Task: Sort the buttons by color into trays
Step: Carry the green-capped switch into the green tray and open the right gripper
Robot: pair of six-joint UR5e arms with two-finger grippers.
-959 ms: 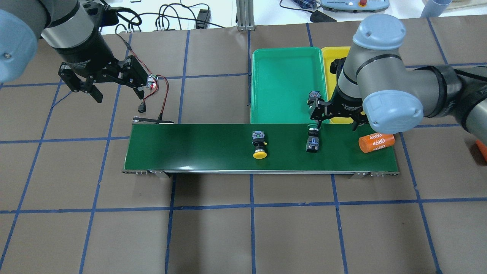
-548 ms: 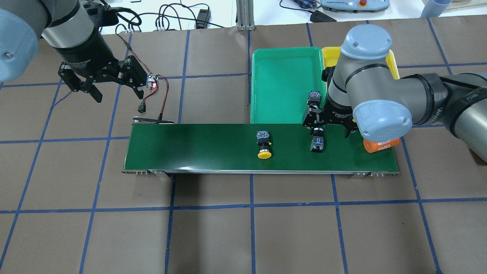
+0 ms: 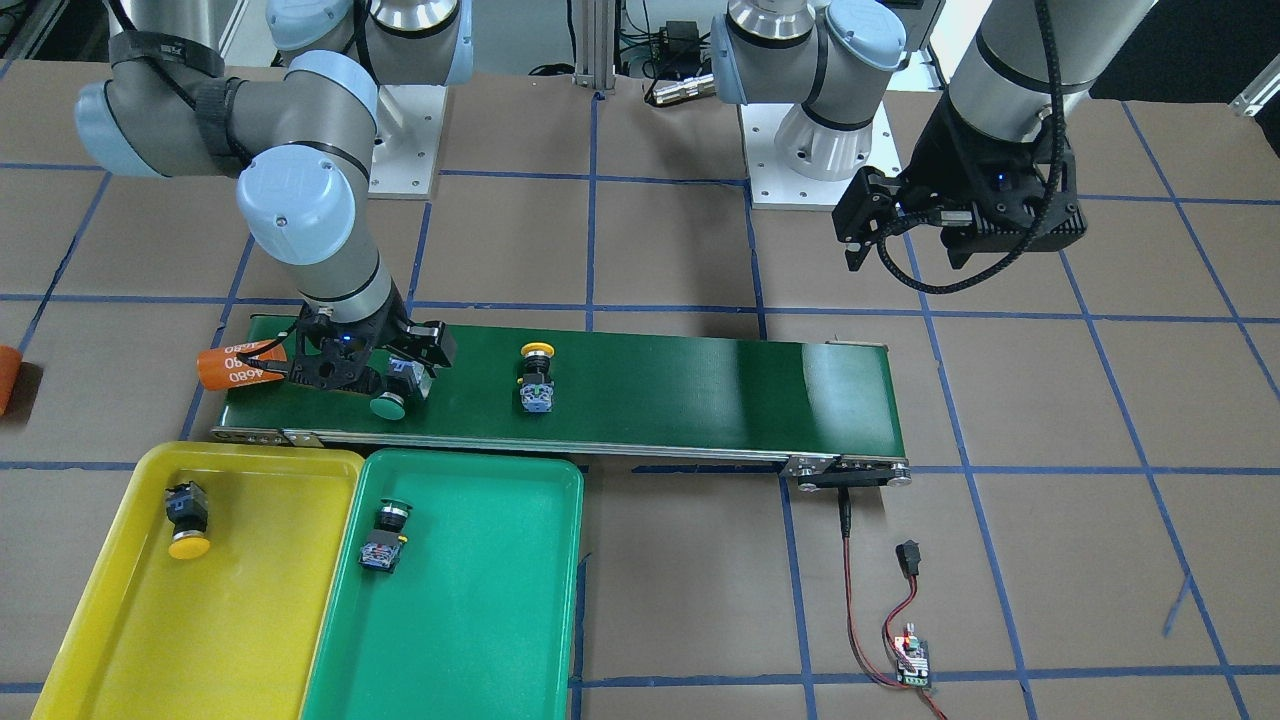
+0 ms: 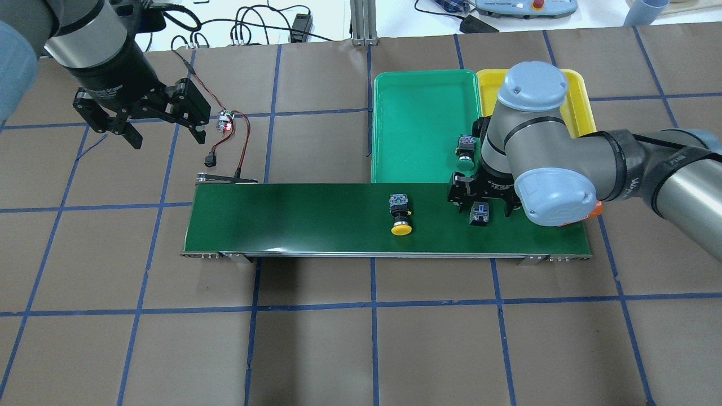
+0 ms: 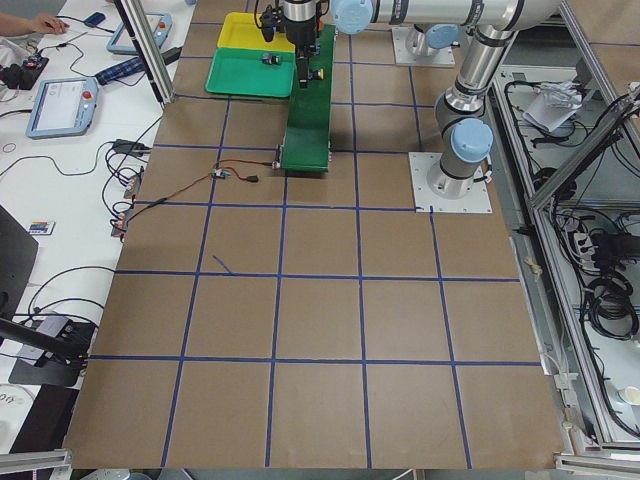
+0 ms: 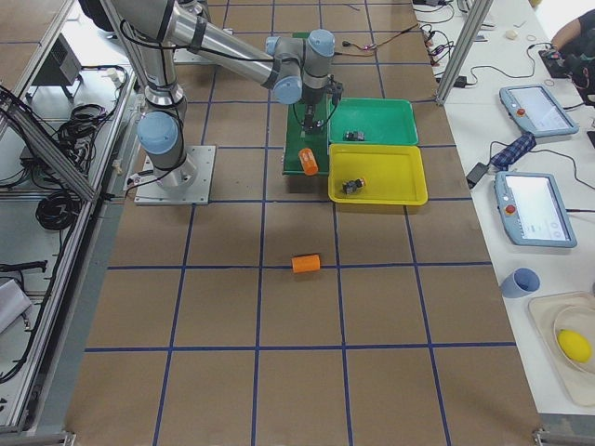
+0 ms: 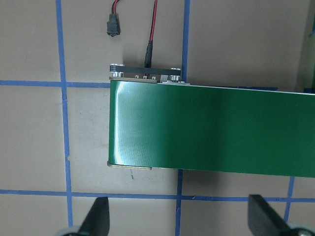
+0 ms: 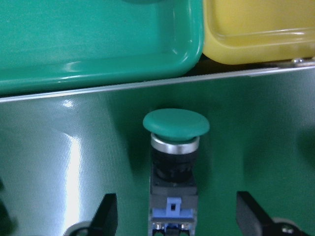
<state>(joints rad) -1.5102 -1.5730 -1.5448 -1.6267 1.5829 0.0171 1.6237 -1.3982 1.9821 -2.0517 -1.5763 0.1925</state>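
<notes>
My right gripper (image 8: 177, 219) straddles the green button (image 8: 175, 147) on the conveyor belt (image 4: 293, 217) — spread wide, gripping nothing.
Both fingers (image 8: 106, 219) stand clear of it. The wrist view cuts off its body's end, and overhead my wrist hides its cap and most of the orange cylinder (image 3: 235, 365). A yellow button (image 4: 400, 217) lies mid-belt. A second green button (image 4: 465, 152) sits in the green tray (image 4: 417, 113), a second yellow button (image 3: 186, 520) in the yellow tray (image 3: 150, 620). My left gripper (image 4: 164, 134) hangs wide open and empty — off the belt's end.
</notes>
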